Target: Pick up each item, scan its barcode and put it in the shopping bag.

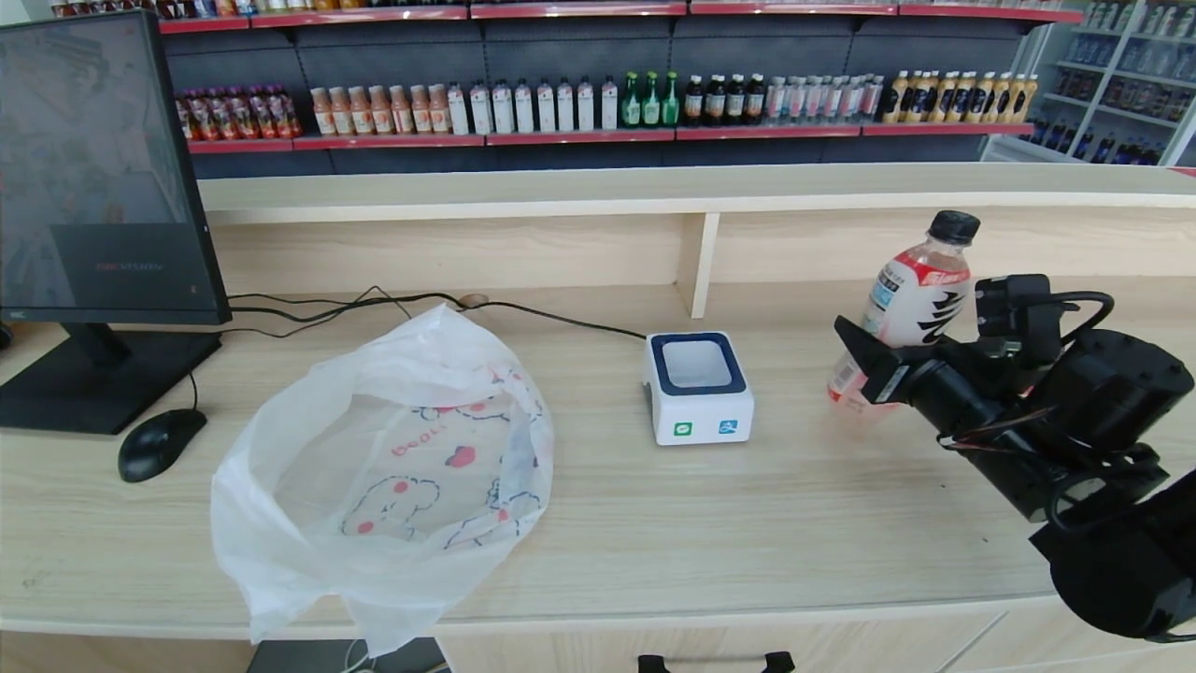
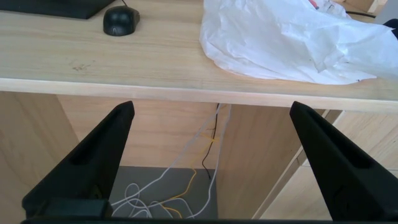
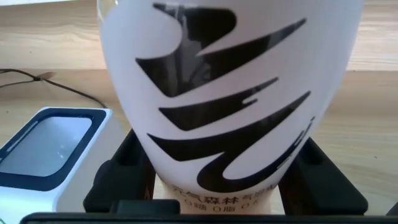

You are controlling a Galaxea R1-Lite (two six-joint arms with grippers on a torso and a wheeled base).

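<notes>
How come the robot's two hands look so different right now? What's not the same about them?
The left gripper is wide open with nothing between its fingers, while the right gripper is shut on the bottle. The left gripper hangs low, in front of the counter edge, while the right gripper is up above the counter top. Both are black and have two fingers.

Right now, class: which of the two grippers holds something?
The right gripper, shut on the pink bottle; the left gripper is open and empty, in front of the counter.
</notes>
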